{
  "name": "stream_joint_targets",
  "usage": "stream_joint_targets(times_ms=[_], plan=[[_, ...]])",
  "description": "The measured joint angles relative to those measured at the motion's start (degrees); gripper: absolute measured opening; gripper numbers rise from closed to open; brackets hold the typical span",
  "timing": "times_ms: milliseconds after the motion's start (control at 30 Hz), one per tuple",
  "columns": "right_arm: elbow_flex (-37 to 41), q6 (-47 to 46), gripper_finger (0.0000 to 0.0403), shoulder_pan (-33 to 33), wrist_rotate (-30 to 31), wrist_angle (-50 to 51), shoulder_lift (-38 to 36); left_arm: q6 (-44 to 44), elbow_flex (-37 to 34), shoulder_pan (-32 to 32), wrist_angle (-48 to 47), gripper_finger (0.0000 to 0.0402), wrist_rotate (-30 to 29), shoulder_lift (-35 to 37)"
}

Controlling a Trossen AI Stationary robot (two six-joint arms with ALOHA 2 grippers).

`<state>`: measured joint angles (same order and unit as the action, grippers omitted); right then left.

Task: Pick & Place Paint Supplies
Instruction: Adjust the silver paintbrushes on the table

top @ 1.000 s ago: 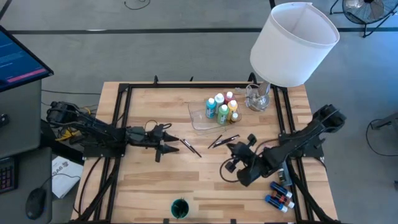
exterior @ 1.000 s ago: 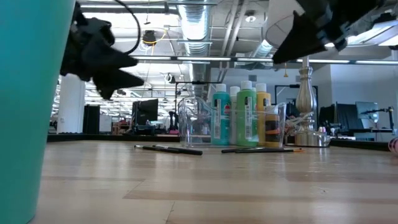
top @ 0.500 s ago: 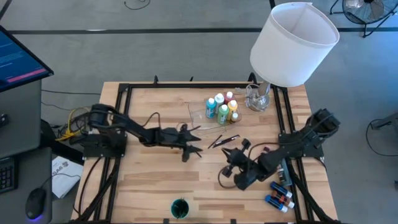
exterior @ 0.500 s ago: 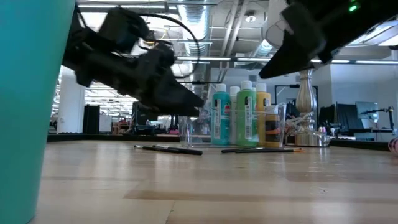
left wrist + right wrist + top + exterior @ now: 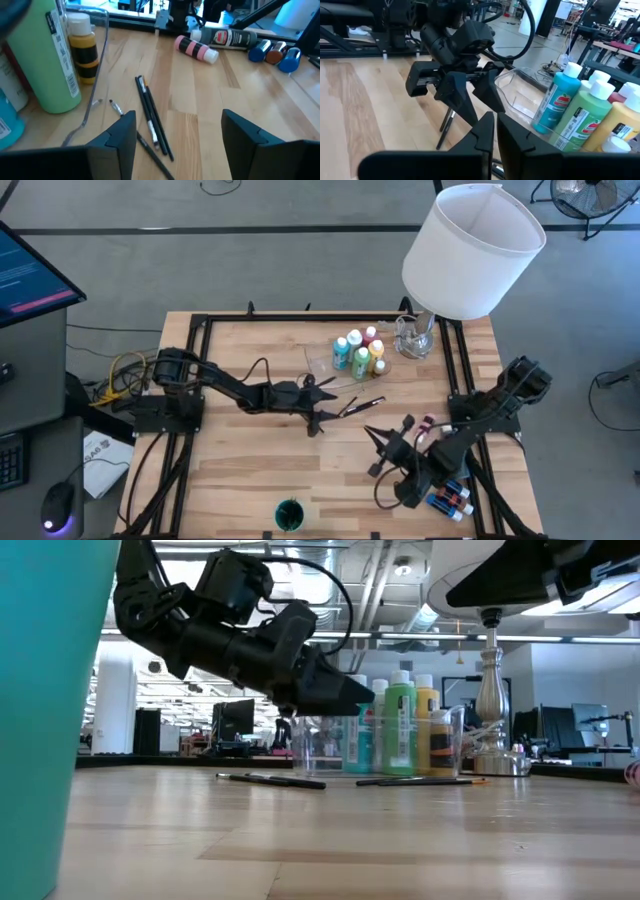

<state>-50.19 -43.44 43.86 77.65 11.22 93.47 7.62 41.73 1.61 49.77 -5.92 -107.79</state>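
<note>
Several white-capped paint bottles [image 5: 357,354] stand in a clear plastic tray [image 5: 322,368], among them a green one [image 5: 45,55] and a small yellow one [image 5: 82,47]. Thin dark brushes [image 5: 150,117] lie flat on the wood beside the tray, also seen as brushes [image 5: 362,403] from above. My left gripper [image 5: 322,405] hangs open just above them, its fingers either side of the brushes [image 5: 270,780] without touching; in its wrist view my left gripper [image 5: 180,130] straddles them. My right gripper [image 5: 375,438] is shut and off the table, nearer the table's near-right part, and touches nothing.
A big white lampshade [image 5: 472,250] on its lamp stands at the far right corner. A teal cup [image 5: 290,513] sits at the near edge. A pink bottle [image 5: 195,49] lies on its side, and blue bottles [image 5: 450,498] lie by the right rail.
My left gripper has reached toward the table's right, from the left part to the brushes beside the tray, and has come down lower over them. My right gripper has drawn back toward the near edge. The bottles and brushes have stayed where they were.
</note>
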Motion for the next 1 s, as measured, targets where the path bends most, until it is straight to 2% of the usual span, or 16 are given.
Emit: stream_joint_targets(times_ms=[300,1000], plan=[[0.0,-0.09,0.0014,0.0,0.0,0.27,0.0,1.01,0.75,1.05,-2.63,0.0215,-1.06,0.0],[0.0,-0.09,0.0014,0.0,-0.04,0.48,0.02,2.07,0.68,-1.26,-6.34,0.0221,-4.79,0.0]])
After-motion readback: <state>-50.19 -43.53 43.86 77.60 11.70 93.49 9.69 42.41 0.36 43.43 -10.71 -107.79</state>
